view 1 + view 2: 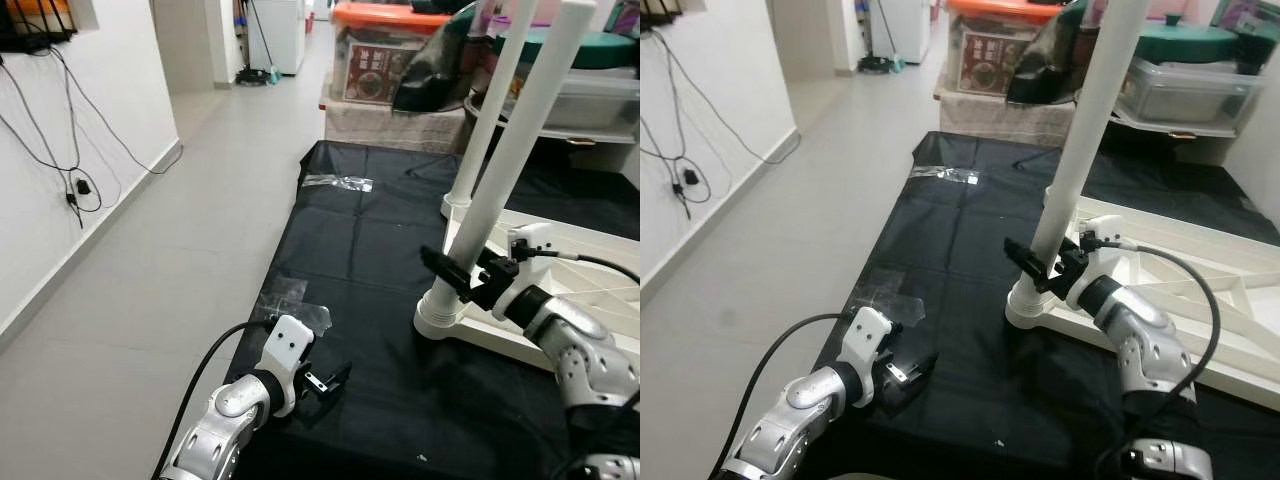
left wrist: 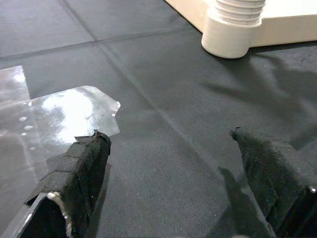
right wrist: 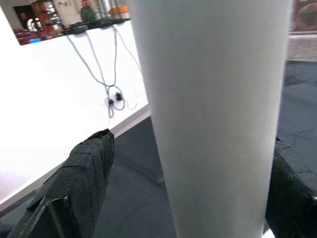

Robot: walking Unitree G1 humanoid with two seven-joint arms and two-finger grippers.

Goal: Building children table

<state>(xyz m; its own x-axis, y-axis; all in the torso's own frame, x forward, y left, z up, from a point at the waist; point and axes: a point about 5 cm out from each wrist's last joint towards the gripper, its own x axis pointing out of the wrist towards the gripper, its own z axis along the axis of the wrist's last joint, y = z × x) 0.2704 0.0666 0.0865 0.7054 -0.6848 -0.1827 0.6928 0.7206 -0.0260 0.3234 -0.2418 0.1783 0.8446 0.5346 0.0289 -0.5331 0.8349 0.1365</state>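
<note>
A white children's table lies upside down on a black mat [image 1: 370, 250], its ribbed underside [image 1: 1200, 290] facing up. Two white legs stand up from it: the near leg [image 1: 510, 150] in a round socket [image 1: 440, 320], the far leg [image 1: 490, 110] behind it. My right gripper [image 1: 468, 272] is open around the near leg just above the socket. In the right wrist view the leg [image 3: 213, 114] stands between the fingers [image 3: 84, 173], with a gap on one side. My left gripper [image 1: 325, 380] is open, low over the mat and holding nothing, and its view shows the socket [image 2: 228, 34] ahead.
A sheet of clear film [image 2: 64, 109] lies on the mat by my left gripper, and a strip of tape [image 1: 340, 182] farther back. Grey tile floor [image 1: 200, 220] runs along a white wall with hanging cables [image 1: 75, 185]. Storage boxes [image 1: 390, 60] stand behind the mat.
</note>
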